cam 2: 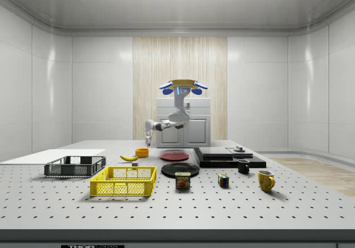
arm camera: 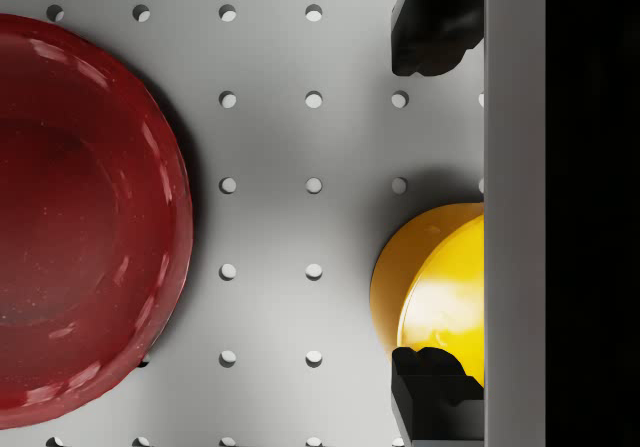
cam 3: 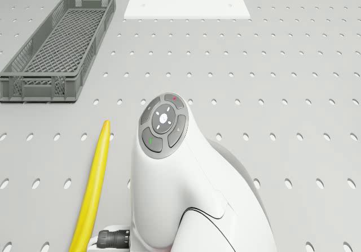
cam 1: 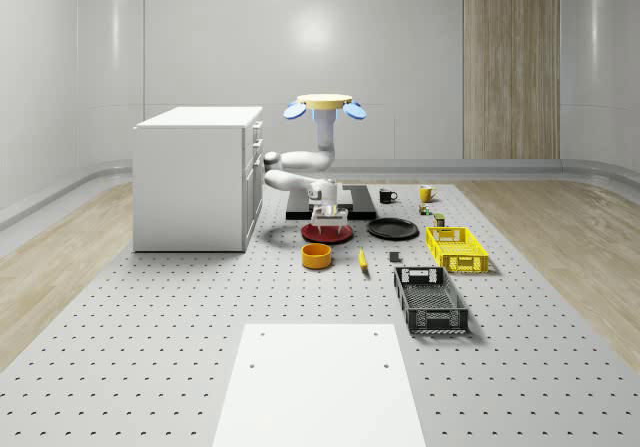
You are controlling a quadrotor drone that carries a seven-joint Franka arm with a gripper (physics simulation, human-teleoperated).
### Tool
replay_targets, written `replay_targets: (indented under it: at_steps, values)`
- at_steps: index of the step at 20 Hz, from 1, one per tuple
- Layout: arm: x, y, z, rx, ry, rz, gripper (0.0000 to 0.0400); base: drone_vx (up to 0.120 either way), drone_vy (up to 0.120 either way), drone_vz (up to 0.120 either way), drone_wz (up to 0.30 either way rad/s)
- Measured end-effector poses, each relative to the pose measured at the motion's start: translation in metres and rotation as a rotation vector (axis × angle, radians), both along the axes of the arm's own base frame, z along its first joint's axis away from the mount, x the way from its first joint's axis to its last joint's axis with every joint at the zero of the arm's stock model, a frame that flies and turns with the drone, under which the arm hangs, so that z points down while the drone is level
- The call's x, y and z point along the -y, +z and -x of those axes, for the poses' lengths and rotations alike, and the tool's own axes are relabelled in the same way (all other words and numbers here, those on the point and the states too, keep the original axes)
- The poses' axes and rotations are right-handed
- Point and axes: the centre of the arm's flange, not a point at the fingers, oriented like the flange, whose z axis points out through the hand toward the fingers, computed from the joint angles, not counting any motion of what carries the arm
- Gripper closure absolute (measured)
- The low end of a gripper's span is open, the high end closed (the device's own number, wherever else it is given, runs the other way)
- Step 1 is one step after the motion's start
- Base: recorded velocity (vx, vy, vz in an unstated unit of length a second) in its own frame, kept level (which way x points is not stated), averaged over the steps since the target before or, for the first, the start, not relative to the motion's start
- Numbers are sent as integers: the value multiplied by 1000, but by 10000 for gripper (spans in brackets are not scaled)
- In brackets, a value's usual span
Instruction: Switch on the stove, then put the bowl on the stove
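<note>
Drone (cam 1: 324, 103): hovers beside white cabinet (cam 1: 195, 177), over stove (cam 1: 350, 205) edge. End effector (cam 1: 327, 215): pointing down above orange bowl, fingers (arm camera: 430, 27) spread, nothing held. Orange bowl (cam 1: 316, 255): on worktop (cam 1: 200, 367), just in front of red plate, apart from stove. Banana (cam 1: 362, 259): beside bowl. Black plate (cam 1: 392, 229): near stove, whole-scene view's right of red plate. Grey crate (cam 1: 430, 300), yellow crate (cam 1: 457, 248): further right.
</note>
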Motion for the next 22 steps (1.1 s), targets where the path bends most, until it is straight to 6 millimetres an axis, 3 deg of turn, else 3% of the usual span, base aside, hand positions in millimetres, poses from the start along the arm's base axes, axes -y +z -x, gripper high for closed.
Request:
replay_targets:
  at_steps: [7, 13, 22]
  values:
    - [0, 0, 0, 0, 0, 0, 0, 120, 0, 0, 0]
    - [0, 0, 0, 0, 0, 0, 0, 113, 0, -113, 0]
    - [0, 20, -2, 0, 0, 0, 0, 0, 0, -13, 0]
